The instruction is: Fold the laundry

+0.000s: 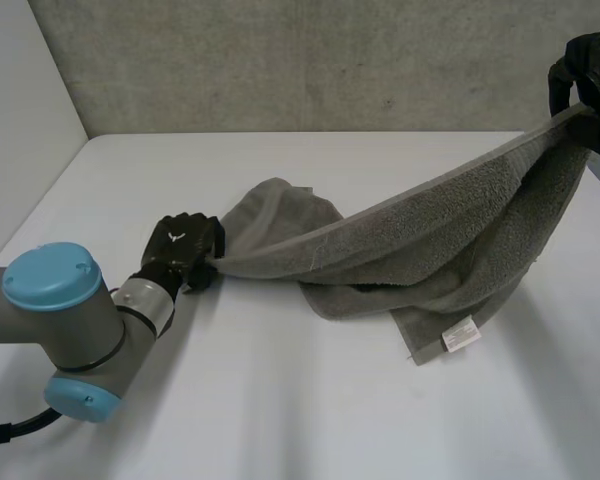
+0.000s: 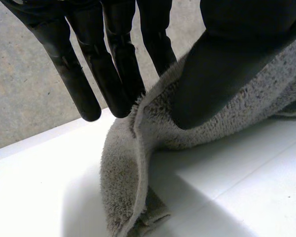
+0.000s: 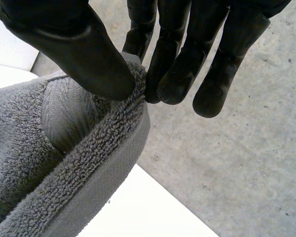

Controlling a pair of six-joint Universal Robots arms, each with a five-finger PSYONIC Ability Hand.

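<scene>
A grey towel (image 1: 430,240) stretches across the white table (image 1: 280,420), one end low at the left and the other lifted high at the right. My left hand (image 1: 185,250) is at the towel's left end, just above the table. In the left wrist view the thumb (image 2: 212,79) presses the towel's edge (image 2: 123,177) against the fingers. My right hand (image 1: 585,70) is raised at the far right. There it pinches a corner of the towel (image 3: 64,163) between its thumb (image 3: 79,54) and fingers. The middle of the towel sags in loose folds onto the table.
A white label (image 1: 460,335) hangs at the towel's lower edge. A grey wall (image 1: 310,60) runs behind the table's far edge. Bare table lies in front of the towel and to its left.
</scene>
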